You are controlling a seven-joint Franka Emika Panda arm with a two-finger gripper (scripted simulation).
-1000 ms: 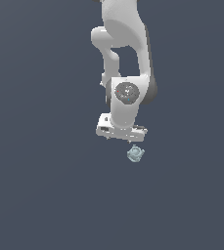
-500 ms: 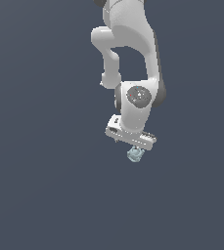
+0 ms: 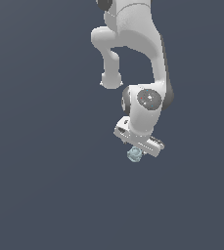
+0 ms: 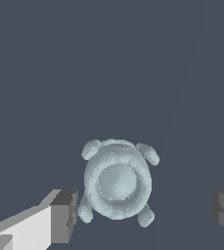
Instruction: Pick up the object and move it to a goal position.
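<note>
You see the end effector spread wide and gripping nothing, its dark blocky fingertips flanking the object, a pale blue-grey lumpy blob with stubby knobs and a ring-like rim, low in the frame's centre.
</note>
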